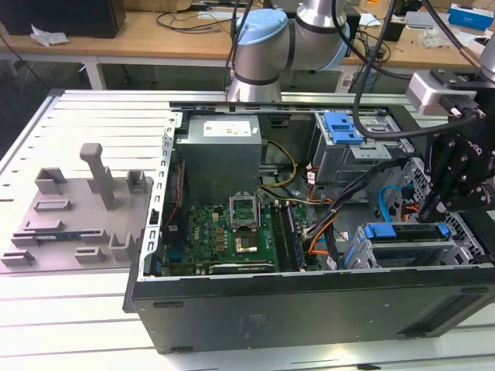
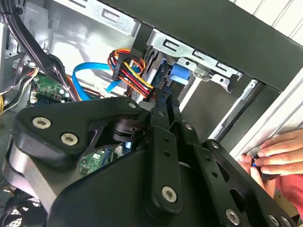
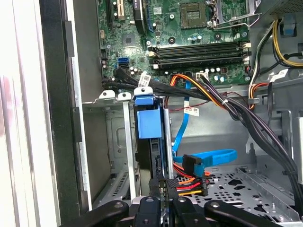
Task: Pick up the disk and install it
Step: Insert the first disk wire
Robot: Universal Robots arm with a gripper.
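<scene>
The disk (image 1: 406, 231), in its bright blue carrier frame, sits on edge in the metal drive cage (image 1: 421, 255) at the front corner of the open computer case, on the exterior view's right. In the first wrist view its blue frame end (image 3: 149, 122) sits between the cage rails. My black gripper (image 1: 438, 212) reaches down onto the disk's rear end. Its fingers (image 3: 150, 204) stand close together on the disk's thin edge, near the orange and red power plug. The second wrist view shows the gripper (image 2: 165, 97) pointing at the blue frame (image 2: 179, 73).
The case holds a green motherboard (image 1: 224, 232), a grey power-supply box (image 1: 220, 151) and a second cage with a blue latch (image 1: 343, 127). Blue and black cables (image 3: 208, 156) run beside the disk. A person's hands are well beyond the case's outer edge. A grey fixture (image 1: 77, 209) lies on the table.
</scene>
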